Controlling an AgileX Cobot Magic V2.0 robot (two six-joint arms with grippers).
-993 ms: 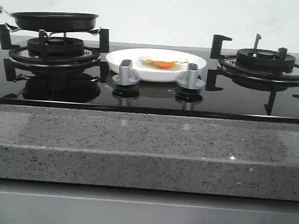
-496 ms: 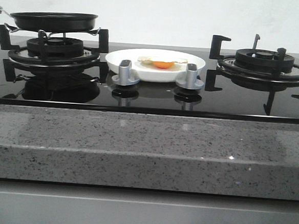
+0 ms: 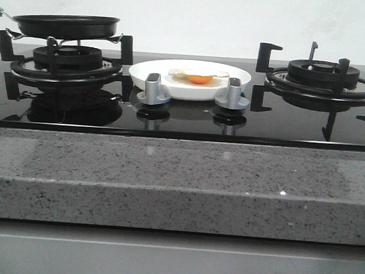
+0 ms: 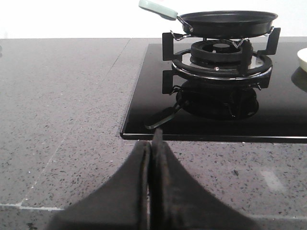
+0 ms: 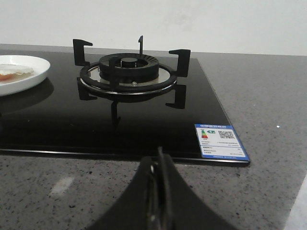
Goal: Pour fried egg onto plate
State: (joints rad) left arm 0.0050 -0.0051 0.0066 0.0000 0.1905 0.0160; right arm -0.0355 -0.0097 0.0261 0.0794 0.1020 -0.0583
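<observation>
The fried egg (image 3: 197, 76), orange yolk in a thin pale edge, lies on the white plate (image 3: 237, 74) in the middle of the black glass hob. The plate's rim (image 5: 33, 76) shows in the right wrist view, and a sliver of the plate (image 4: 302, 57) shows in the left wrist view. The black frying pan (image 3: 65, 25) rests on the left burner, its pale green handle (image 4: 158, 8) pointing left. My left gripper (image 4: 152, 143) is shut and holds nothing, over the granite counter short of the hob. My right gripper (image 5: 159, 163) is likewise shut on nothing. Neither gripper shows in the front view.
Two silver knobs (image 3: 153, 88) (image 3: 234, 92) stand in front of the plate. The right burner's grate (image 5: 129, 72) carries nothing. A blue-edged energy label (image 5: 219, 141) sits at the hob's corner. The speckled granite counter (image 3: 179, 187) runs along the hob's front.
</observation>
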